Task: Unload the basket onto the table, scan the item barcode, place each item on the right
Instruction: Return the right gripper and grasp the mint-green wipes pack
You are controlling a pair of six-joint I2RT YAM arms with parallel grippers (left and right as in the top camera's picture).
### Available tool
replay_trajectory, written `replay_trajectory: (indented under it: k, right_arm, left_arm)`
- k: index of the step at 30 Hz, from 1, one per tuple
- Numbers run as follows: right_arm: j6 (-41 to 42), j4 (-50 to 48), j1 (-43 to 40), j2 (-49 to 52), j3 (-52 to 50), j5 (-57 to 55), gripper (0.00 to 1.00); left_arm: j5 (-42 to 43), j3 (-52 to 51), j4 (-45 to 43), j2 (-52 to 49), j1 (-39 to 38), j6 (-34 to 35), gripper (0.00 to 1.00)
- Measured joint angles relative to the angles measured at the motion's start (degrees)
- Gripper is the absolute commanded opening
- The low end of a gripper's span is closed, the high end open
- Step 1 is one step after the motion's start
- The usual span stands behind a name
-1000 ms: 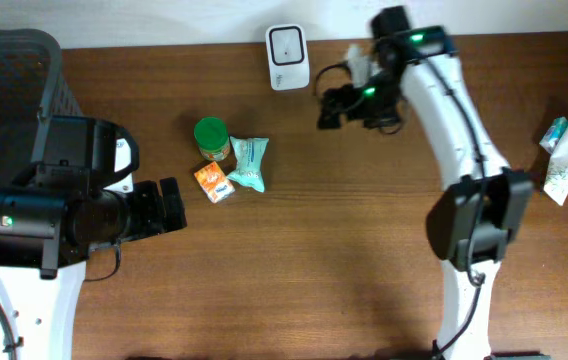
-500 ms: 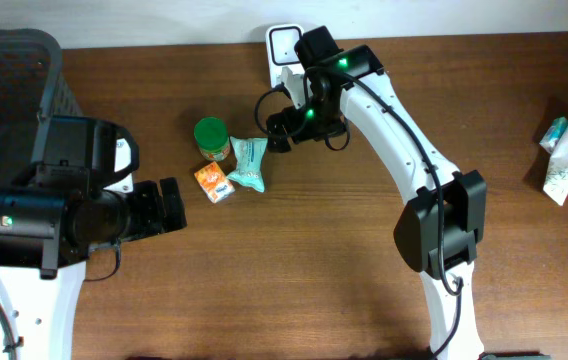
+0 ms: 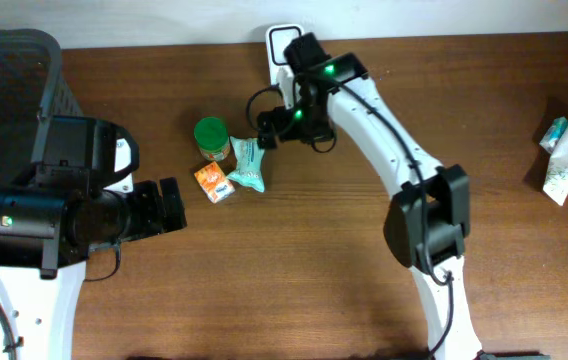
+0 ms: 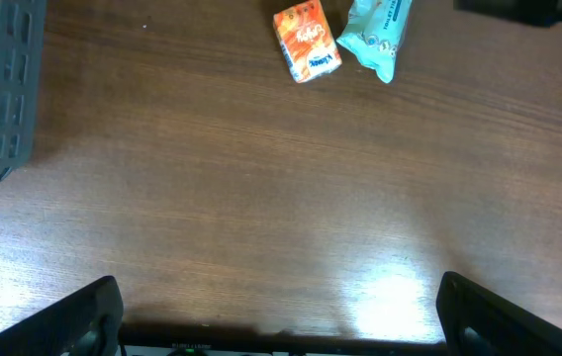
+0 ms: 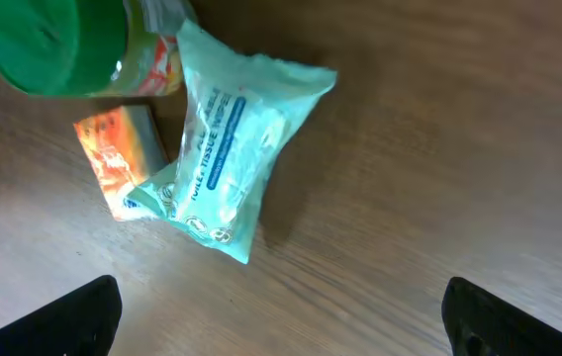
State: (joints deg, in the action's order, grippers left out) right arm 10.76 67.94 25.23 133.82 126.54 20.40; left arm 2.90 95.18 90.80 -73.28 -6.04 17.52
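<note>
Teal tissue pack [image 5: 230, 163] sits just left of our right gripper [image 5: 281, 318] (wide, empty, like our left gripper [image 4: 281, 314]); we reach, then pinch it.

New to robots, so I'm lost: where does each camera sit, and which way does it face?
Overhead: above the table, facing straight down; shows left arm, right arm, left gripper, right gripper.
Left wrist: on the left arm, facing table, box and pouch beyond; own fingers at bottom.
Right wrist: on the right arm, facing down at pouch, jar, box; own fingers at bottom.
Shared: all see pouch and box.
</note>
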Motion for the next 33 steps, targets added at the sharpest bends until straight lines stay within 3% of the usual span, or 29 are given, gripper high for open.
replay_trajectory:
  k: [2,5,7,8,14,17,19,31,33]
  right_arm:
    - [0.3,-0.5,1.6,1.5,0.0,0.0,0.86]
    - [0.5,-1.5,2.9,3.2,0.0,0.0,0.84]
    - [0.6,-2.1,3.0,3.8,0.0,0.0,0.88]
    - [0.7,-2.3,3.0,4.0,0.0,0.0,0.98]
    - [0.8,-2.6,3.2,4.1,0.0,-0.8,1.00]
    - [0.9,-4.7,3.3,4.1,0.0,-0.9,0.75]
    - [1.4,-5.8,3.3,4.2,0.0,-1.1,0.67]
    - [9.2,-15.0,5.4,9.5,-0.8,-1.0,0.63]
    - [10.0,-15.8,5.4,9.8,-1.3,-1.1,0.57]
  left_arm:
    - [0.0,0.0,0.0,0.0,0.0,0.0,0.99]
    - [0.0,0.0,0.0,0.0,0.0,0.0,0.99]
    - [0.0,0.0,0.0,0.0,0.0,0.0,0.99]
    - [0.0,0.0,0.0,0.0,0.0,0.0,0.99]
    - [0.0,0.0,0.0,0.0,0.0,0.0,0.99]
    - [0.0,0.0,0.0,0.0,0.0,0.0,0.99]
    - [0.0,0.0,0.0,0.0,0.0,0.0,0.99]
    - [0.0,0.0,0.0,0.0,0.0,0.0,0.99]
    - [0.0,0.0,0.0,0.0,0.0,0.0,0.99]
